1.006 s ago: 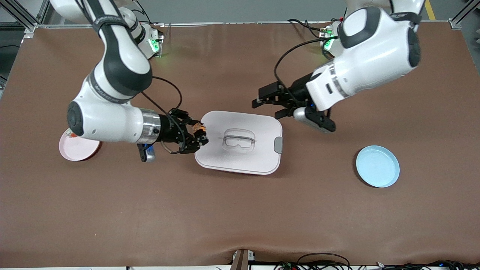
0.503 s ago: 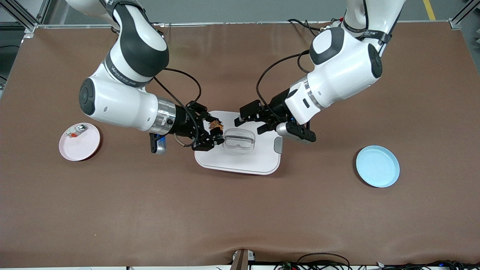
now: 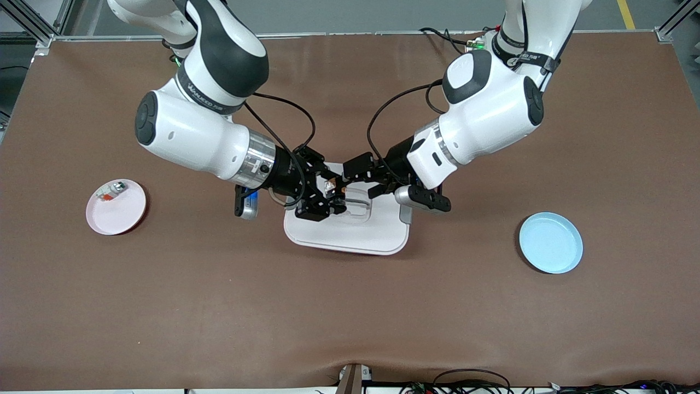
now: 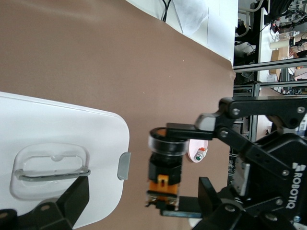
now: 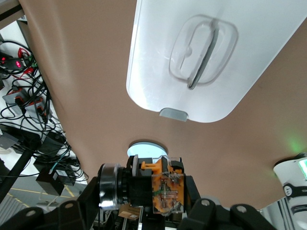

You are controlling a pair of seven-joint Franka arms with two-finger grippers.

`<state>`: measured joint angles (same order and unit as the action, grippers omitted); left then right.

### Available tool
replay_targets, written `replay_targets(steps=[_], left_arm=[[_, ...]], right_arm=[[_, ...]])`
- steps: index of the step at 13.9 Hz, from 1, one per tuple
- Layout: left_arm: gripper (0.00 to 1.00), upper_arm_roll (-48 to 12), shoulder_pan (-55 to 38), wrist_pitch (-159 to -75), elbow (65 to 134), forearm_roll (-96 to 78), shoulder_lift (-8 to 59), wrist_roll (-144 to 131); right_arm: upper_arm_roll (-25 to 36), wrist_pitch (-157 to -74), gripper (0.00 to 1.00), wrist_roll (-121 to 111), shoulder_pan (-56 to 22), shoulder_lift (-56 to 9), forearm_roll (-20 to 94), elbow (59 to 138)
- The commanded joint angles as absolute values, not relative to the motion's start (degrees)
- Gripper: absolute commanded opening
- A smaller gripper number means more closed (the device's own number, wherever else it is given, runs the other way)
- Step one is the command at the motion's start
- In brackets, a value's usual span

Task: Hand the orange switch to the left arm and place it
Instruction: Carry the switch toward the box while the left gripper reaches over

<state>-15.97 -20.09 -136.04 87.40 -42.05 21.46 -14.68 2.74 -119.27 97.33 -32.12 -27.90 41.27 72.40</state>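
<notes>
Above the box [image 3: 350, 230], the right gripper [image 3: 327, 198] pinches the orange switch [image 3: 330, 187] between its fingers (lift done, handover pending), while the left gripper [image 3: 358, 178], fingers spread wide, flanks the switch; the blue plate [image 3: 550, 243] waits unfilled.
</notes>
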Motion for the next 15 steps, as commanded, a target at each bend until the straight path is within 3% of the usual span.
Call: replay_targets(steps=[1,13,15], left_arm=[[1.0,-15.82,-20.65,-136.67,84.29,-43.24,23.38,-14.59],[1.0,-15.73,-19.69,-137.37,81.65,-43.24,26.28,-6.42],[0.67,-15.73,-19.6,-137.37,81.65,-43.24,26.19,-6.15]], right_arm=[[3.43,-119.27,0.0,100.54,-33.4,-32.51,42.19,65.67],[3.43,-121.82,0.0,102.22,-33.84,-34.19,42.19,62.58],[3.43,-121.73,0.0,102.22,-33.84,-34.19,42.19,62.58]])
